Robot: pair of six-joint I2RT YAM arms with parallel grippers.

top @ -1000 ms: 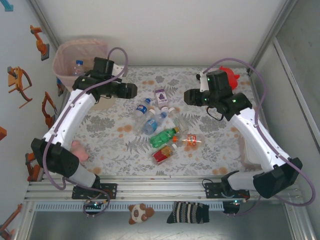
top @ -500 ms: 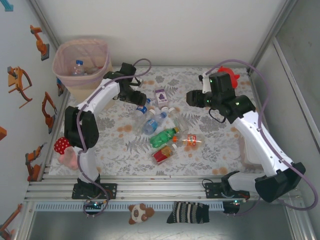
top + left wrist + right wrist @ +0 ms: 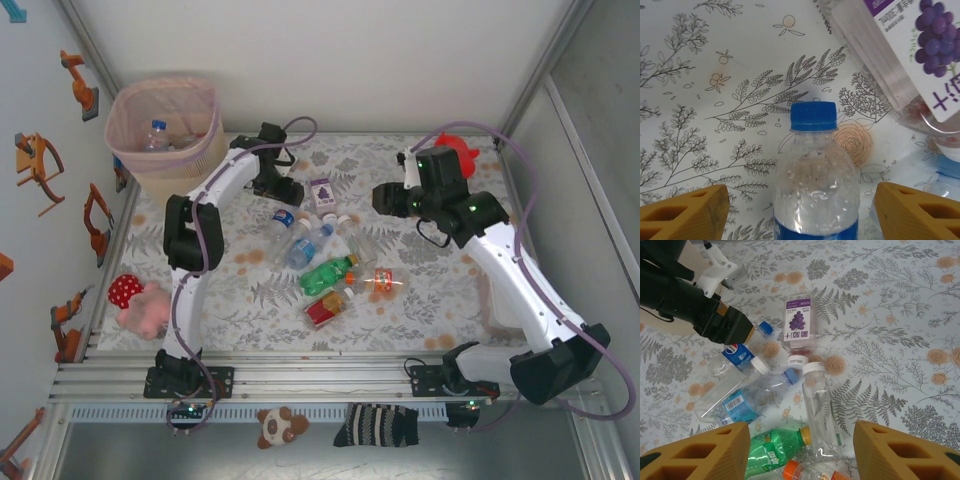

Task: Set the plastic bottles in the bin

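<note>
The left gripper stands spread. Its orange fingers sit at the lower corners of the left wrist view, either side of a clear blue-capped bottle and not touching it. A grape-labelled bottle lies at upper right. The right gripper is likewise spread and empty, above the bottles at mid-table. In the top view the bin stands at upper left, with a bottle inside.
</note>
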